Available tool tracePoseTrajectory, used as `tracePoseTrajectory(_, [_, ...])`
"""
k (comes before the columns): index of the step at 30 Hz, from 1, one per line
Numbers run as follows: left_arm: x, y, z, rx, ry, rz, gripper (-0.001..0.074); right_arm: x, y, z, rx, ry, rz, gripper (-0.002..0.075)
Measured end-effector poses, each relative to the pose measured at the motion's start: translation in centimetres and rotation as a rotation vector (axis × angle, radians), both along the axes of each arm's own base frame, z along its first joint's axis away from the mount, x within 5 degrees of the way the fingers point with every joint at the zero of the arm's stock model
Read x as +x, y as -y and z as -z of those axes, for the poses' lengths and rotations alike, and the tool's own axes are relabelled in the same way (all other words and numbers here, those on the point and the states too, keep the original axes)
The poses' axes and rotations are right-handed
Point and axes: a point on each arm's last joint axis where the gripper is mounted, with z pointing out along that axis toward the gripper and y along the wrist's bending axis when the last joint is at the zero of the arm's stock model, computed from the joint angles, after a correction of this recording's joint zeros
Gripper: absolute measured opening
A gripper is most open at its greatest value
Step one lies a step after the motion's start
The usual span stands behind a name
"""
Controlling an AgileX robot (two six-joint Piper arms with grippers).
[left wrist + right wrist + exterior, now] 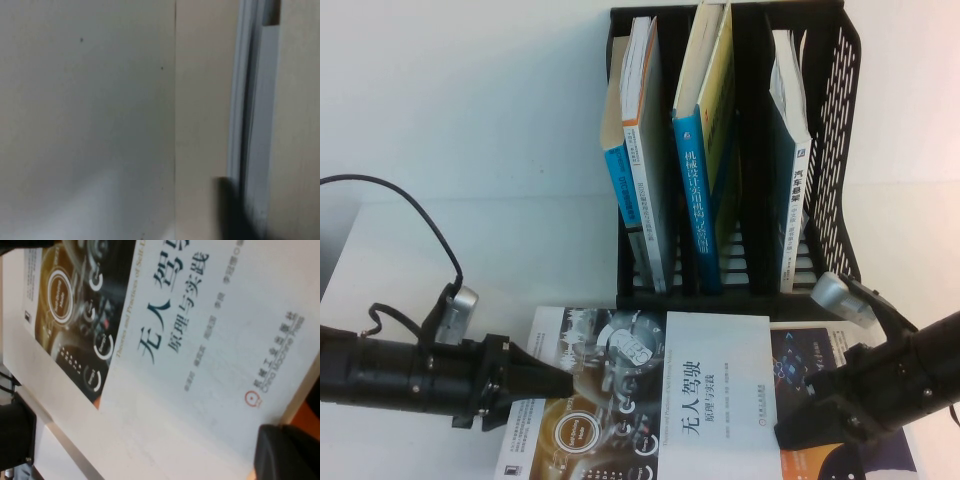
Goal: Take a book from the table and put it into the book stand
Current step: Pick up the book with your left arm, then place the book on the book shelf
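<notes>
The book [710, 400] lies flat on the table [450, 150] near the front edge, white cover up, with the circuit graphic on its left half. It fills the right wrist view [200, 365]. My left gripper [563, 385] reaches in from the left and lies over the book's left edge. My right gripper [790, 432] is at the book's right edge. Its black fingers are shut together there. The book stand [835, 150] stands upright behind the book. The left wrist view is a blurred close-up of pale surfaces.
The stand holds several upright books, some with blue spines [692, 190]. Its rightmost slot holds one book [796, 150]. A dark navy book with orange shapes [805, 370] lies under the white book's right side. A black cable [430, 235] trails over the table at the left.
</notes>
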Motion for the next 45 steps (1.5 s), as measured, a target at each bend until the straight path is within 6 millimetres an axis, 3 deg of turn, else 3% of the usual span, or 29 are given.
tracePoseTrajectory(2, [0.0,-0.1,-0.1,-0.005,0.013,0.005,0.0195,0.0,0.0,0.0,0.000,0.000,0.000,-0.0003])
tracePoseTrajectory(3, [0.0,-0.2,-0.4,-0.013,0.025,0.008,0.0139,0.0,0.0,0.0,0.000,-0.002,0.002,-0.0003])
tracePoseTrajectory(5, [0.0,-0.6,-1.2,-0.017,0.046,0.004,0.0100,0.0,0.0,0.0,0.000,-0.006,0.004,-0.0003])
tracePoseTrajectory(10, [-0.3,-1.7,-3.8,0.016,0.099,-0.018,0.0100,-0.1,0.0,-0.9,0.000,0.025,0.012,-0.0003])
tracePoseTrajectory(17, [-2.0,-1.8,-10.1,0.046,0.212,-0.077,0.0099,-0.1,0.8,-4.7,-0.033,0.209,0.118,-0.0003])
tracePoseTrajectory(26, [-7.5,-2.0,-18.9,0.165,0.347,-0.232,0.0099,-2.2,2.5,-10.0,-0.105,0.377,0.243,-0.0003])
tracePoseTrajectory(31, [-10.7,-1.2,-24.6,0.297,0.478,-0.267,0.0099,-3.4,3.8,-11.1,-0.215,0.399,0.286,-0.0003])
tracePoseTrajectory(35, [-11.9,-0.3,-27.8,0.373,0.518,-0.268,0.0099,-4.1,4.5,-11.4,-0.289,0.415,0.279,-0.0003])
tracePoseTrajectory(40, [-11.8,2.0,-29.6,0.374,0.543,-0.205,0.0099,-5.0,4.6,-11.6,-0.296,0.396,0.256,-0.0003])
tracePoseTrajectory(45, [-10.1,4.9,-29.4,0.416,0.506,-0.153,0.0099,-5.3,4.8,-11.6,-0.323,0.391,0.226,-0.0003])
